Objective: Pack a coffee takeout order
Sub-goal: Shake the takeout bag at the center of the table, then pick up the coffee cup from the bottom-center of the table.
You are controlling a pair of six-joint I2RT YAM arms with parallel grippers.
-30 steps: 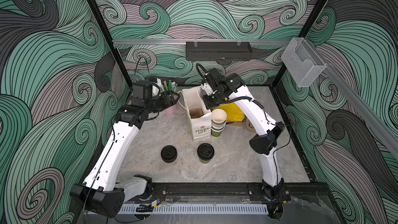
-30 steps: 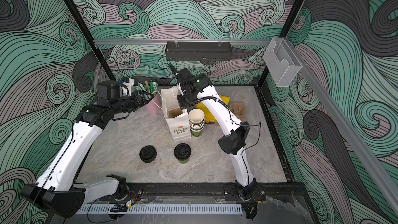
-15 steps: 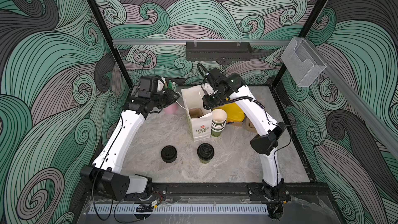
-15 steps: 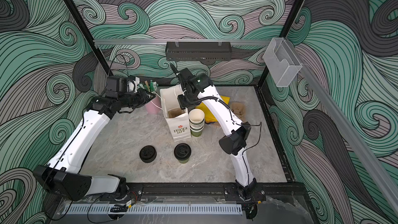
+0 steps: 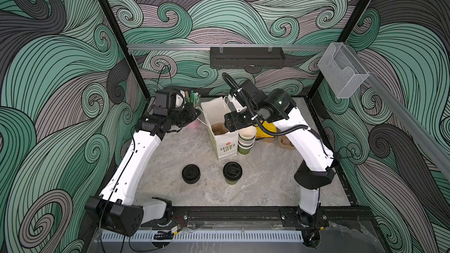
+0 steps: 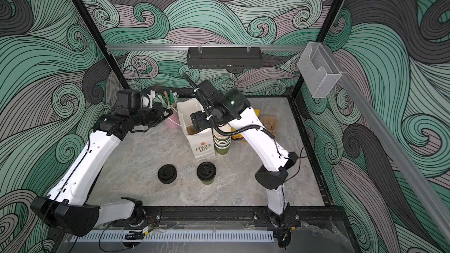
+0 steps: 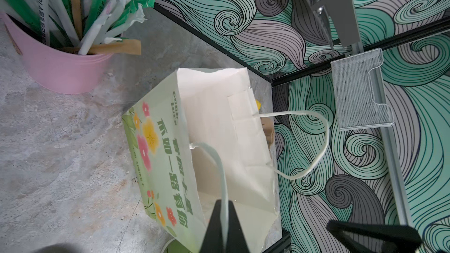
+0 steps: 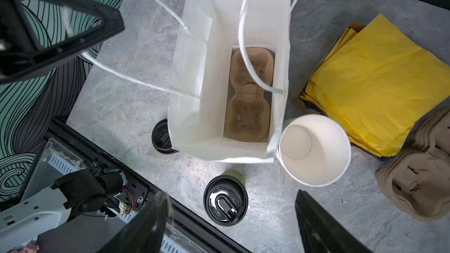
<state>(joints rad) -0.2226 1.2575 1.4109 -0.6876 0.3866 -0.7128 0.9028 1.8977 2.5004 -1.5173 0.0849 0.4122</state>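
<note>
Bag point(image 5: 225, 146) held open, carrier in, cup waiting
My left jaws pinch shut on the handle point(image 7: 220, 174) so the mouth gapes (it would likely sag otherwise). My right jaws hang wide and empty above the carrier point(image 8: 248, 93) lying at the bottom. The cup point(image 5: 232, 172) stands on the surface point(image 5: 170, 161) in front, and a black lid lies beside.

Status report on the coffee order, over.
Left claw shut on bag handle. Right claw open over bag. Carrier inside bag; lidded cup on table outside. Loose handle droops across bag mouth.
</note>
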